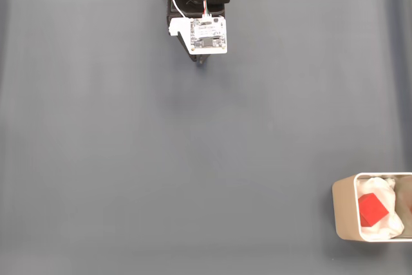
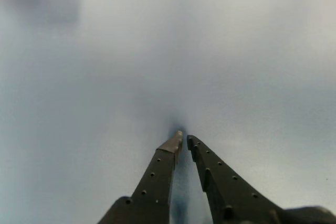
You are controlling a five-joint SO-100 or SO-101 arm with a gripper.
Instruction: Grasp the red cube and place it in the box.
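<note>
The red cube (image 1: 372, 210) lies inside the box (image 1: 344, 210) at the lower right corner of the fixed view, resting on crumpled white paper lining. The box is beige-grey with rounded corners and is cut off by the right edge. My gripper (image 1: 202, 60) is far from it, folded back near the arm's base at the top centre. In the wrist view the gripper (image 2: 185, 139) points down at the bare grey mat with its two black fingers almost touching at the tips and nothing between them.
A dark grey-blue mat (image 1: 161, 159) covers the whole table. The arm's base and a white circuit board (image 1: 207, 35) with red and white wires sit at the top centre. A pale strip of table edge runs along the top.
</note>
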